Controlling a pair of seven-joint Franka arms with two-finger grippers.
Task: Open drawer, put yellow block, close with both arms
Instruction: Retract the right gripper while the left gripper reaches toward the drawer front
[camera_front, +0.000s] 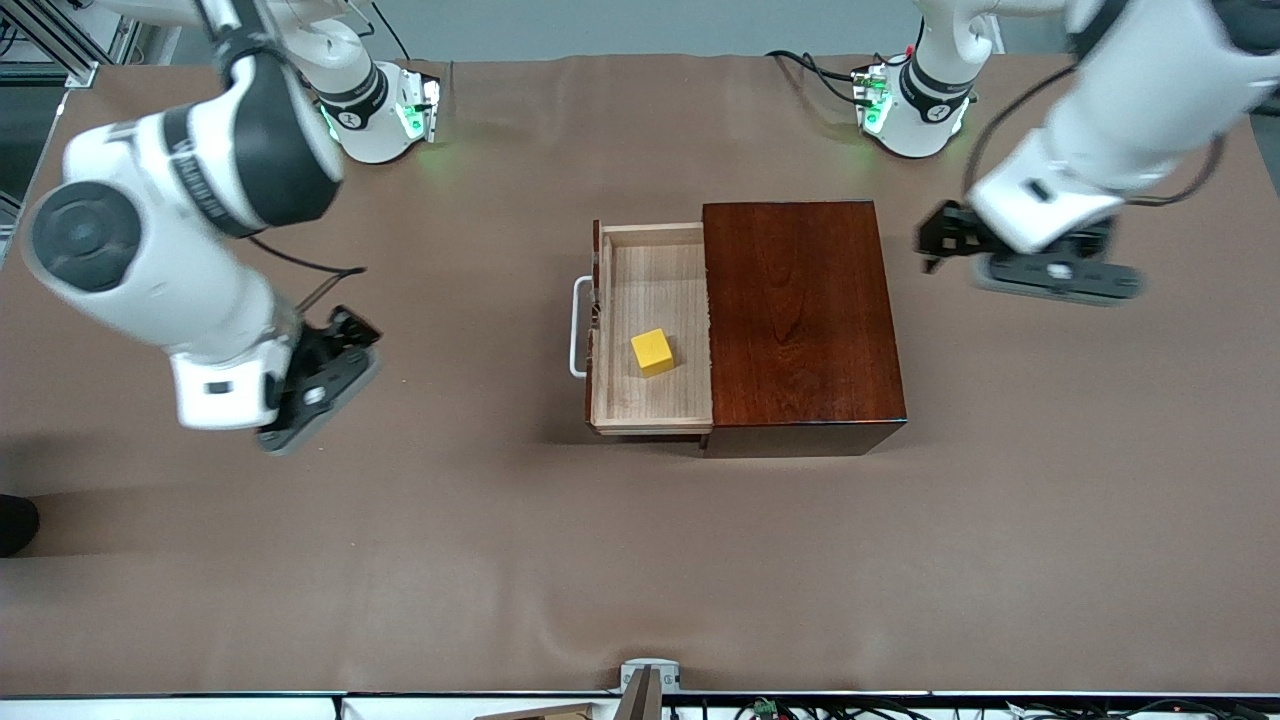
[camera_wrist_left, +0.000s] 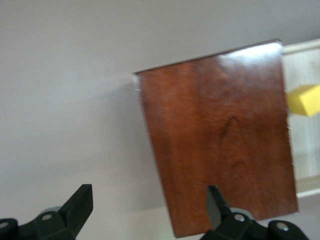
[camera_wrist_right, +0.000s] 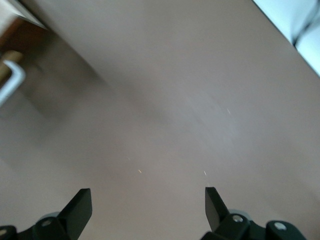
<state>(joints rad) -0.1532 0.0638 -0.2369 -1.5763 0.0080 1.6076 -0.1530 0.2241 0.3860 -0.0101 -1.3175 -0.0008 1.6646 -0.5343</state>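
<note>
The drawer (camera_front: 652, 275) stands pulled out of the dark reddish-brown box (camera_front: 800, 310) toward the right arm's end of the table, its white handle (camera_front: 577, 327) in front. The yellow block (camera_front: 653, 352) lies inside the drawer. My left gripper (camera_front: 935, 240) is open and empty, in the air beside the box's back end; its wrist view shows the box top (camera_wrist_left: 220, 135), the block (camera_wrist_left: 305, 99) and the gripper (camera_wrist_left: 148, 205). My right gripper (camera_front: 352, 330) is open and empty over bare table in front of the drawer. The right wrist view shows that gripper (camera_wrist_right: 148, 205) and the handle (camera_wrist_right: 11, 82).
The brown table cover (camera_front: 640, 560) spreads wide around the box. The two green-lit arm bases (camera_front: 385, 115) (camera_front: 905, 105) stand at the table's edge farthest from the front camera, with black cables (camera_front: 810, 65) beside them. A small clamp (camera_front: 648, 678) sits at the nearest edge.
</note>
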